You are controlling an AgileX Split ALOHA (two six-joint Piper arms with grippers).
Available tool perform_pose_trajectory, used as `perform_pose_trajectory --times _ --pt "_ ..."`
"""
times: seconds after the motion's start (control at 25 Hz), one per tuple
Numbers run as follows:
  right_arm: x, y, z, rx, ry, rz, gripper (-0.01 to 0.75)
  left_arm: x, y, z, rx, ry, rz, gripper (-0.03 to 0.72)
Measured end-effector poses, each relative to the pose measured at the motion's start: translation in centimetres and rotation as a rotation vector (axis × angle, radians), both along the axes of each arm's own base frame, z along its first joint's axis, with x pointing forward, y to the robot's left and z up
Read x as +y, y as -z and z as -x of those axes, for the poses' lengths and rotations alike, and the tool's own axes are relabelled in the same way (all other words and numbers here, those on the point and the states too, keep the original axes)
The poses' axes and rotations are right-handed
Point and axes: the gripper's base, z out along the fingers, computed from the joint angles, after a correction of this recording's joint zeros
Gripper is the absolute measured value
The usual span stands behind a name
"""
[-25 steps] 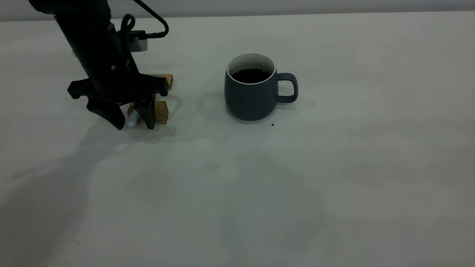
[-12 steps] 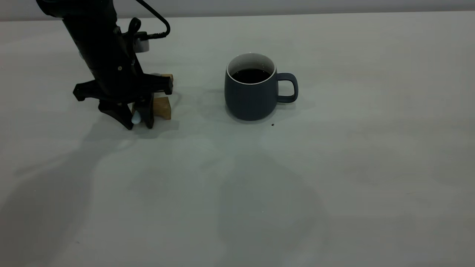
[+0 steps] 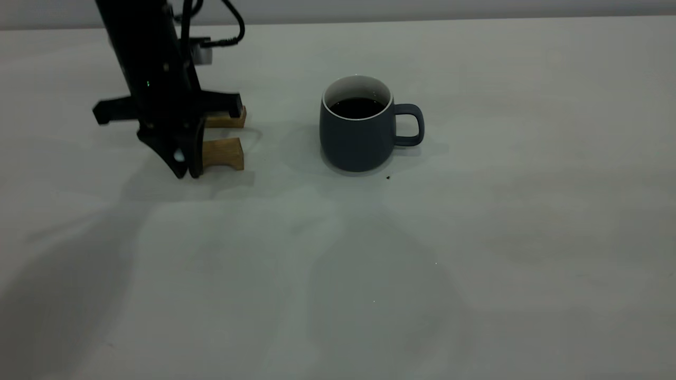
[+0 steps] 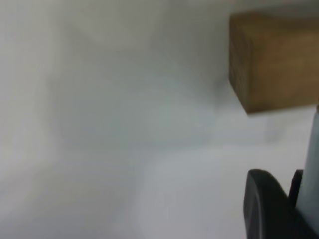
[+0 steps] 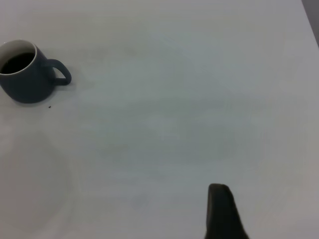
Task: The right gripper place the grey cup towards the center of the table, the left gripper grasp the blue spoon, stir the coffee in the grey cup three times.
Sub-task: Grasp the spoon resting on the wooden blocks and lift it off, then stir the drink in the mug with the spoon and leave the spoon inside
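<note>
Since the earlier frames your left gripper [image 3: 189, 170] has drawn its two black fingers together and the arm has stood up straighter; a second ago the claw was spread wide around the pale handle tip. Now the fingers are pinched onto the small blue spoon [image 3: 180, 155], of which only a pale sliver shows between them. In the left wrist view the light-blue handle [image 4: 313, 164] runs beside one black fingertip [image 4: 266, 204].

Just beside the claw, on the cup side, stands the nearer brown wooden block [image 3: 223, 153] with an arched underside. A second wooden block [image 3: 228, 119] lies behind it, partly hidden by the gripper's crossbar. Both sit in the far-left part of the tabletop.

The rounded slate-grey mug with white interior [image 3: 358, 132] has not shifted. It stands upright well apart from the blocks, near the middle of the tabletop's width and toward the far edge, handle pointing away from the left arm. The dark coffee [image 3: 357, 107] lies still inside. A tiny dark speck [image 3: 388, 178] sits just beside the mug's base.

Your right gripper is out of the exterior view; its wrist view shows one black fingertip [image 5: 223, 211] over bare table, so I cannot tell its state.

The off-white matte table [image 3: 475, 253] carries broad soft shadows; a pale wall [image 3: 422, 9] runs behind its far edge.
</note>
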Motion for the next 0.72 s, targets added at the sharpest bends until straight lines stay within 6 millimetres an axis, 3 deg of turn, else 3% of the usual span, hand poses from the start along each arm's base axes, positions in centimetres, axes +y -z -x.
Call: perform_pose_trajectory --times 0.16,0.36,0.48,0.72 --pt "0.0 0.0 0.0 0.0 0.0 0.0 0.502 -0.4 -2.6 -1.2 0.049 0.006 0.002 0.138" --pt "0.0 0.0 0.0 0.0 0.0 0.0 0.502 -1.5 -7.3 -2.9 -0.01 0.005 0.09 0.138" --pt "0.0 0.0 0.0 0.0 0.0 0.0 0.502 -2.9 -9.5 -2.9 -0.006 0.014 0.245 0.138" --pt "0.0 0.0 0.0 0.0 0.0 0.0 0.502 -6.0 -11.3 -2.4 0.054 -0.009 0.583 0.138"
